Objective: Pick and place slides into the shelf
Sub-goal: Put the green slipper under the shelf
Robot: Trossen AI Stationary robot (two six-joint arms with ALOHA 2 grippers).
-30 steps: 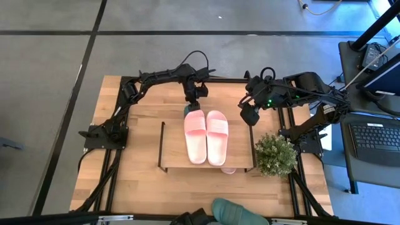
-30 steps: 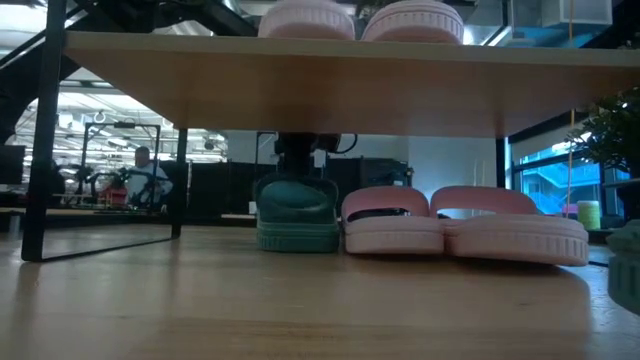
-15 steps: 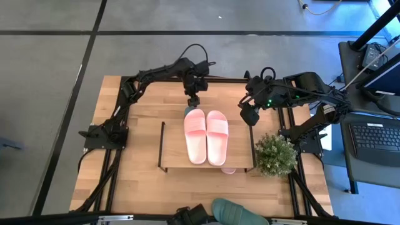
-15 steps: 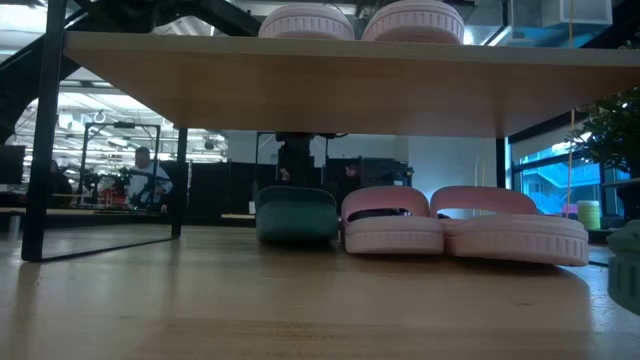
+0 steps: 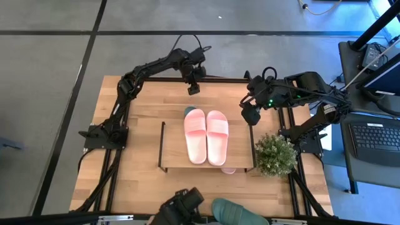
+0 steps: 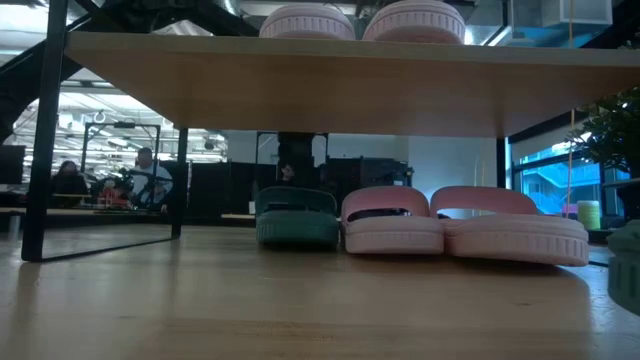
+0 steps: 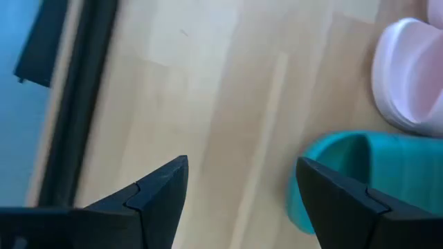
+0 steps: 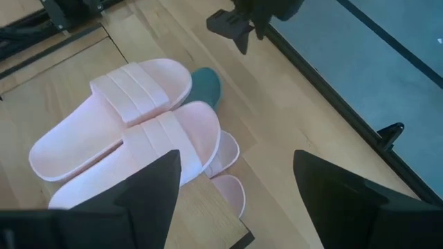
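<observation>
Your left gripper (image 5: 194, 89) hangs above the table (image 5: 140, 109) just beyond the far edge of the shelf (image 5: 175, 150), its fingers (image 7: 163, 187) spread and holding nothing. The dark green slide (image 7: 360, 176) lies below and just ahead of it on the table, apart from the fingers. That slide sits under the shelf's far edge, with only its end showing past the top board in the high view (image 5: 189, 110).

Your right gripper (image 5: 250, 115) hovers beside the shelf's far right corner, fingers (image 8: 156, 190) also spread and empty.

Count the slides as follows. One light pink pair (image 5: 205, 134) lies side by side on top of the shelf board. A second light pink pair (image 6: 465, 230) lies on the table under the shelf, just beside the dark green slide (image 6: 297, 217), which touches or nearly touches the nearer pink one. One more dark green slide (image 5: 239, 212) lies at the table's near edge, well apart from the shelf.

A potted plant (image 5: 275, 154) stands just beside the shelf's right end. No readable writing or brand mark shows on any item.
</observation>
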